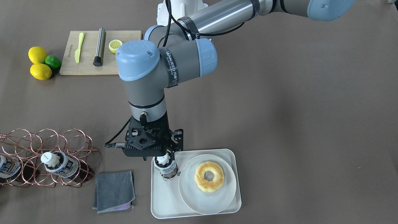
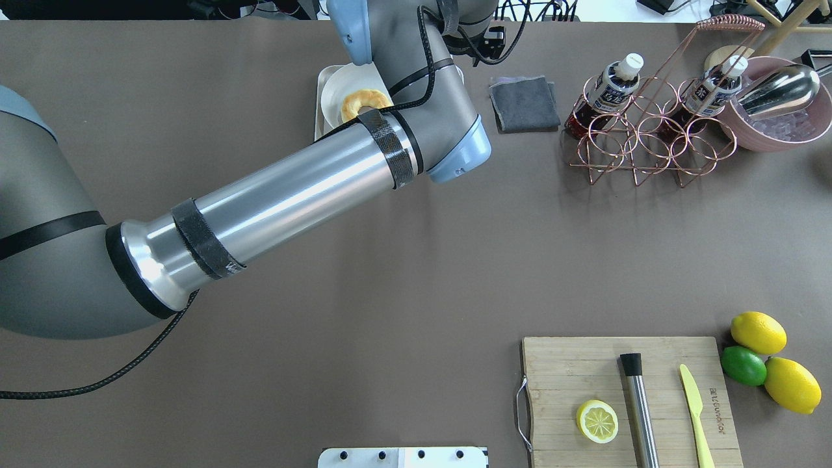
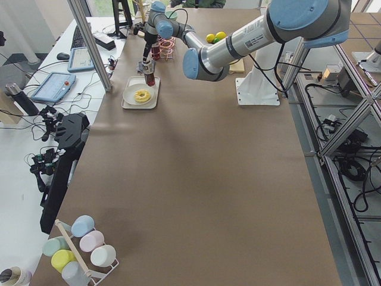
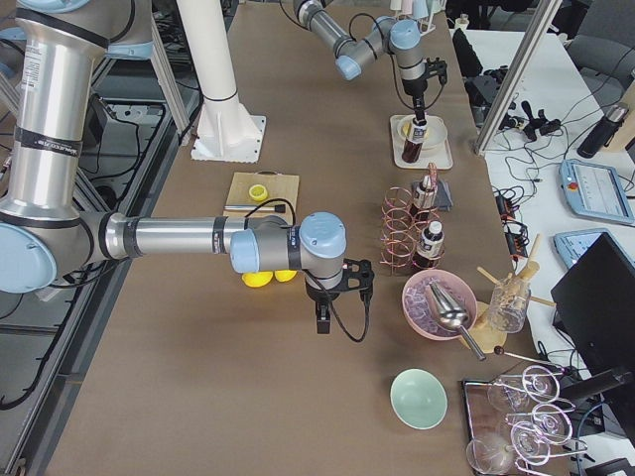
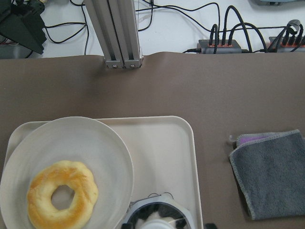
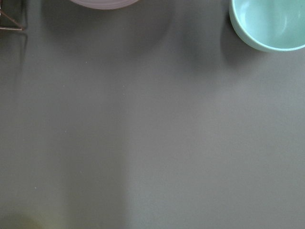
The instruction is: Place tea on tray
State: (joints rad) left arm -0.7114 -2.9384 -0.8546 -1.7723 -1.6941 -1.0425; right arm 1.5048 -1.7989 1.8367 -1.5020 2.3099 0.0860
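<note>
The left tool (image 1: 169, 171) points down at a slant over the tea (image 1: 166, 167). One finger is at each side of the bottle, very near to it, and they are opening to let it go. The tea stands upright on the tray (image 1: 161, 202), in the corner just beside the round plate (image 1: 199, 202), which carries a ring-shaped pastry (image 1: 209, 176).

The right tool (image 4: 332, 312) hangs low above the surface (image 1: 279, 124), well apart from the tray. I cannot tell how far open it is.

The bottle label has navy characters, too small for me to read. A black strap (image 1: 172, 63) on the left arm seems to read "WANJEED".

The copper wire rack (image 2: 650, 140) holds two more bottles (image 2: 611, 84). The pink bowl (image 2: 773, 140) contains ice cubes (image 2: 790, 123) and a metal scoop (image 2: 780, 91).
</note>
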